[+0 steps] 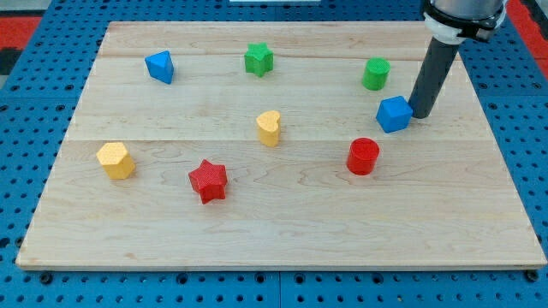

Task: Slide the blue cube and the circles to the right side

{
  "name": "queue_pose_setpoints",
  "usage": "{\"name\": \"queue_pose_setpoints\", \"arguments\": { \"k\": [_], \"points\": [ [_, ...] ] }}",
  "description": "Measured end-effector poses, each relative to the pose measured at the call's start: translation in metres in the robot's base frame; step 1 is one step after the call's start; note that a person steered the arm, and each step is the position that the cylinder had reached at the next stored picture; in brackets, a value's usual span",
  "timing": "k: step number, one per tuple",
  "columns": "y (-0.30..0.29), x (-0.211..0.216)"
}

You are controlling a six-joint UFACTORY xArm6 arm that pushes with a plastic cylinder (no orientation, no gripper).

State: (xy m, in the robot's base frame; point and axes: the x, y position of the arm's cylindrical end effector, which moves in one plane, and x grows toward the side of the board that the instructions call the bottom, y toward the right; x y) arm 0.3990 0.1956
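Note:
A blue cube sits toward the view's right on the wooden board. My tip stands right beside the cube's right side, touching or almost touching it. A green circle is just above and left of the cube. A red circle lies below and left of the cube. The dark rod rises from the tip to the view's top right corner.
A second blue block lies at the upper left. A green star is at top middle. A yellow heart-like block sits at the centre. A red star and a yellow hexagon lie at lower left.

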Motion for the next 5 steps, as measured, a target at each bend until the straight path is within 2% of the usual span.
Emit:
{"name": "queue_pose_setpoints", "arguments": {
  "k": [1,2,3,4,5],
  "points": [
    [0.016,0.006],
    [0.025,0.036],
    [0.019,0.103],
    [-0.054,0.139],
    [-0.121,0.118]
  ]
}}
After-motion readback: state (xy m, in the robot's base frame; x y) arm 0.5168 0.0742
